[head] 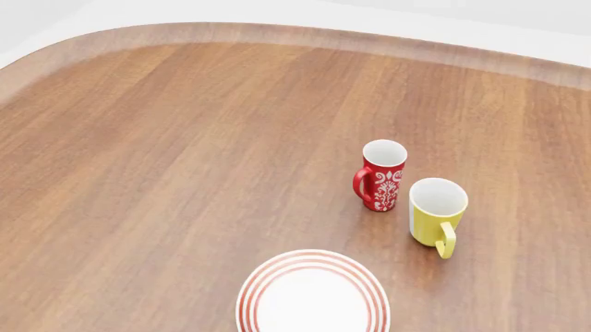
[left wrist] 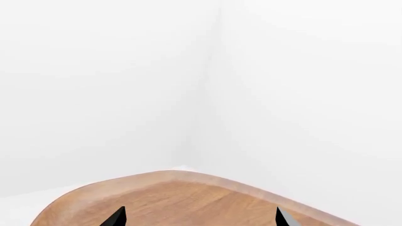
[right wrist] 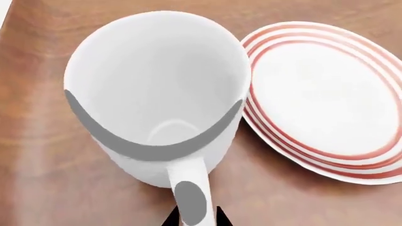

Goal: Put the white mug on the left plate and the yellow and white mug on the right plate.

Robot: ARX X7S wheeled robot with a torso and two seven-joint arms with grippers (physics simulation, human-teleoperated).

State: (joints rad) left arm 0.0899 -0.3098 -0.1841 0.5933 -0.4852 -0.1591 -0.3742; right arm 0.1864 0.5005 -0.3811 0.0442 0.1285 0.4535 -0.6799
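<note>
Wood-grain table (head: 166, 173) with a rounded rim fills the head view: a plate (head: 313, 294) at 6 o'clock, the yellow and white mug (head: 437, 211) at 4, a red mug (head: 380, 174) beyond, white walls (left wrist: 125, 84) behind. The right gripper (right wrist: 193, 217) pinches the white mug (right wrist: 157, 94) by its handle, beside another plate (right wrist: 326, 99). The left gripper (left wrist: 199, 219) hangs spread over the table edge.

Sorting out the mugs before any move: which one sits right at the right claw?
The white mug, the large all-white one; its handle lies between the right claw tips. The red and yellow mugs stand elsewhere.
</note>
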